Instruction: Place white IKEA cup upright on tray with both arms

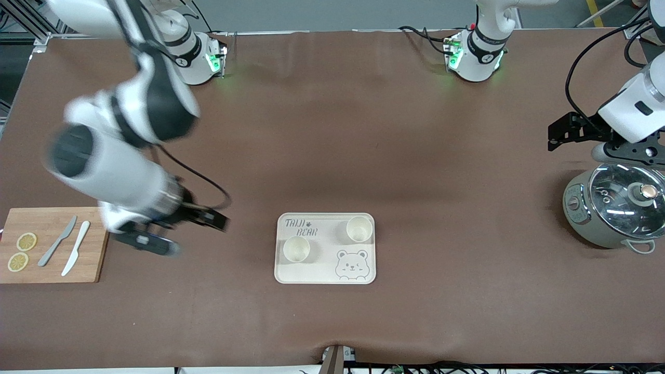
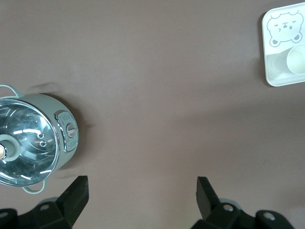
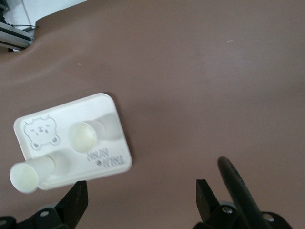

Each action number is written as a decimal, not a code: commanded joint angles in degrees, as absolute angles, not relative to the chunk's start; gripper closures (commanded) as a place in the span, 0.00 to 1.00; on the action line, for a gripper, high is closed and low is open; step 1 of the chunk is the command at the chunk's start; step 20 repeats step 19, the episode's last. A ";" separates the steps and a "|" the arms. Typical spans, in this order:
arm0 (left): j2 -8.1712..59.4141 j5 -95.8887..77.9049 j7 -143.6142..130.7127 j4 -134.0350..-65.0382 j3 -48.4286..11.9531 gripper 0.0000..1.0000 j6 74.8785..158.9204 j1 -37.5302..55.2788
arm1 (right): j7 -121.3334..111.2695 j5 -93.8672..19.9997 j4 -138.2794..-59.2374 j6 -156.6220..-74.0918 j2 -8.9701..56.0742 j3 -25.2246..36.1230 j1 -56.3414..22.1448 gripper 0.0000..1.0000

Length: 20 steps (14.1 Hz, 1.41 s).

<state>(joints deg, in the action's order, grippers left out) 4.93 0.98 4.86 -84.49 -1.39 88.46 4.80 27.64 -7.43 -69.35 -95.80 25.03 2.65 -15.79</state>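
The cream tray (image 1: 324,270) with "TAIJI BEAR" lettering and a bear face lies at the table's middle. Two white cups stand upright on it: one (image 1: 296,249) toward the right arm's end, one (image 1: 359,229) toward the left arm's end. My right gripper (image 1: 182,232) is open and empty, over bare table between the cutting board and the tray. Its wrist view shows the tray (image 3: 114,143) and both cups (image 3: 26,176) (image 3: 83,136), with the gripper (image 3: 143,200) apart from them. My left gripper (image 1: 563,132) is open and empty beside the pot. Its gripper (image 2: 143,200) is over bare table, with the tray (image 2: 271,71) far off.
A wooden cutting board (image 1: 93,249) with two lemon slices and two knives lies at the right arm's end. A grey-green pot (image 1: 618,208) with a glass lid stands at the left arm's end and also shows in the left wrist view (image 2: 31,140). A black cable (image 3: 238,191) hangs by the right gripper.
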 commanded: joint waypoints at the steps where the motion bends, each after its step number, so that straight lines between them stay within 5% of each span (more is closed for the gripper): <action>1: 4.57 1.50 4.22 -84.29 -1.58 0.00 88.42 5.10 | 14.91 -7.74 -72.69 -90.28 19.61 1.32 -6.19 0.00; 5: 4.66 1.32 4.22 -84.29 -1.76 0.00 88.33 5.01 | 0.72 -7.73 -73.65 -90.26 18.72 1.41 5.34 0.00; 8: 4.66 1.23 4.22 -84.29 -2.02 0.00 88.42 5.01 | -0.43 -6.86 -81.01 -97.18 17.94 1.49 5.89 0.00; 20: 4.75 1.23 4.04 -84.29 -2.11 0.00 88.42 5.18 | -5.19 -0.36 -81.12 -98.70 17.84 1.32 6.59 0.00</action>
